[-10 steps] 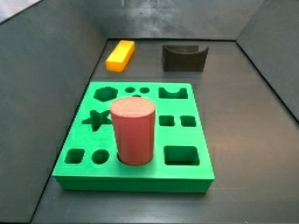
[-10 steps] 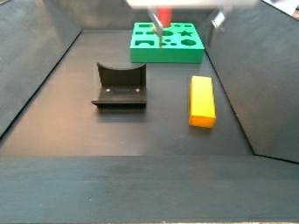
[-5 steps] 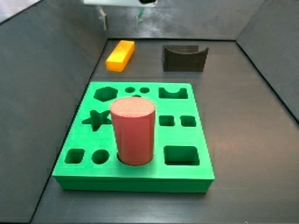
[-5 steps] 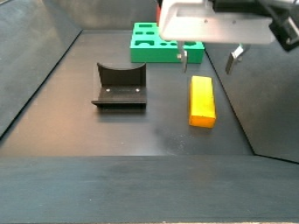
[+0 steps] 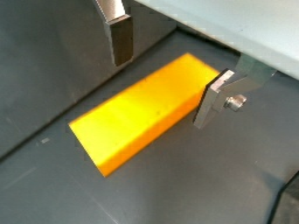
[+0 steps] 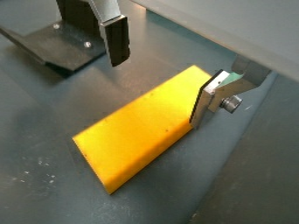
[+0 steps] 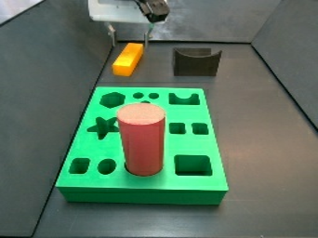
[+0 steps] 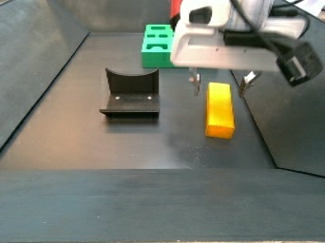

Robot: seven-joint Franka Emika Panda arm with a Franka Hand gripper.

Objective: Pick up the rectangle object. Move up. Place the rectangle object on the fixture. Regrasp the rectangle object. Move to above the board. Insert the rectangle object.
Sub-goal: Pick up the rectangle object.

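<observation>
In a side view the fixture (image 8: 129, 93) stands on the dark floor, with the rectangle object (image 8: 221, 109) lying flat to its right and the board (image 8: 162, 46) behind. The gripper (image 8: 219, 81) hangs over the block's far end, fingers (image 5: 119, 39) spread apart on either side, gripping nothing.

The dark floor (image 8: 152, 142) carries the rectangle object (image 8: 221, 108), lying flat beneath the gripper (image 8: 221, 82), one end between the spread fingers (image 6: 117, 39). The fixture (image 8: 129, 94) stands well to one side of the fingers. The board (image 7: 144, 138) lies beyond them, with a red cylinder (image 7: 140, 139) upright in it.
</observation>
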